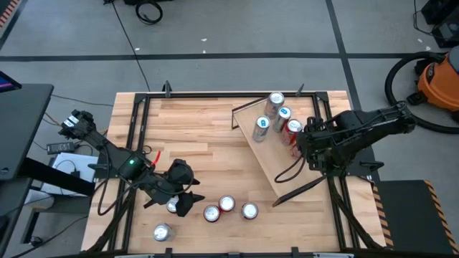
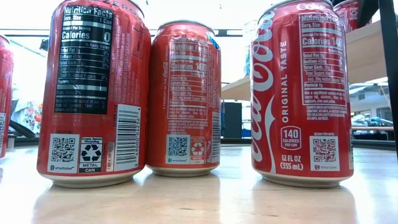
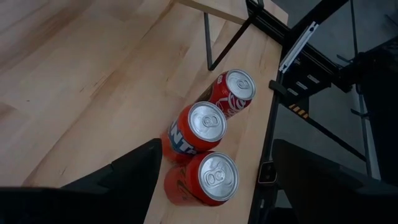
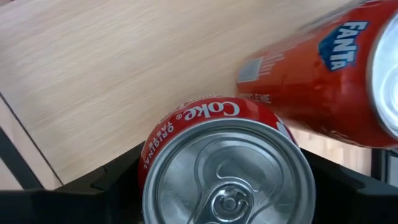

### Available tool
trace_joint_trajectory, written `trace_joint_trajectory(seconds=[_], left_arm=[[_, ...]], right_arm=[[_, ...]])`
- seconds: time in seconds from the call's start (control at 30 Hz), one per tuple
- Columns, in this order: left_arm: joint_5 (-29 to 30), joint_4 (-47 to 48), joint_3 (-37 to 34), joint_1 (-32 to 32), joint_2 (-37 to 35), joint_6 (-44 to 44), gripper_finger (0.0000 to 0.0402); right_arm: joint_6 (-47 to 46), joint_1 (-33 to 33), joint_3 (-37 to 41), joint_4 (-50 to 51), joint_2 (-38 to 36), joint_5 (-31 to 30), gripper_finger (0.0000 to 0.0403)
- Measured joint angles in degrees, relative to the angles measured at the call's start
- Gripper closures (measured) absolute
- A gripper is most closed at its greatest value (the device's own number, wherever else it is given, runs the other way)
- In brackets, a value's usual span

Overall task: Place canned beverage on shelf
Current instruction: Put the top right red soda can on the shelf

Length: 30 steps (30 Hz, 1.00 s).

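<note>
Right gripper (image 1: pixel 300 140): positioned over the middle of the shelf, its two dark fingers set on either side of a Coke can (image 4: pixel 227 168); the can is held between them.
Coke can: seen upright from above in the right wrist view, its silver lid just in front of the wrist camera, resting on the shelf (image 1: pixel 276 161).
Neighbouring cans: a Fanta can (image 4: pixel 329 74) is seen just beside the gripped can; three more cans (image 1: pixel 276 115) are grouped on the shelf just beyond the right gripper.
Shelf: a light wood plank set at an angle on the table (image 1: pixel 193 129), under the right gripper.
Left gripper (image 1: pixel 183 197): held near the table's front edge, fingers spread apart, nothing between them.
Waiting cans: three red cans (image 3: pixel 208 146) are clustered just ahead of the left gripper; one silver-topped can (image 1: pixel 162 232) lies apart, nearer the front edge.
</note>
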<state>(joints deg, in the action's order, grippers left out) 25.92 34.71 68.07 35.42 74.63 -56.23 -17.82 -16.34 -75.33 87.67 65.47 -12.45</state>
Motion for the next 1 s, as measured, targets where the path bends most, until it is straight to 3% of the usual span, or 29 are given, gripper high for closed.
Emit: trace_joint_trajectory(seconds=[0.33,0.67,1.0], left_arm=[[0.0,0.0,0.0,0.0,0.0,0.0,0.0086],[0.0,0.0,0.0,0.0,0.0,0.0,0.0086],[0.0,0.0,0.0,0.0,0.0,-0.2,0.0086]], right_arm=[[0.0,0.0,0.0,-0.2,0.0,0.0,0.0077],[0.0,0.0,0.0,-0.6,0.0,0.0,0.0033],[-3.1,0.0,0.0,2.3,0.0,-0.9,0.0026]])
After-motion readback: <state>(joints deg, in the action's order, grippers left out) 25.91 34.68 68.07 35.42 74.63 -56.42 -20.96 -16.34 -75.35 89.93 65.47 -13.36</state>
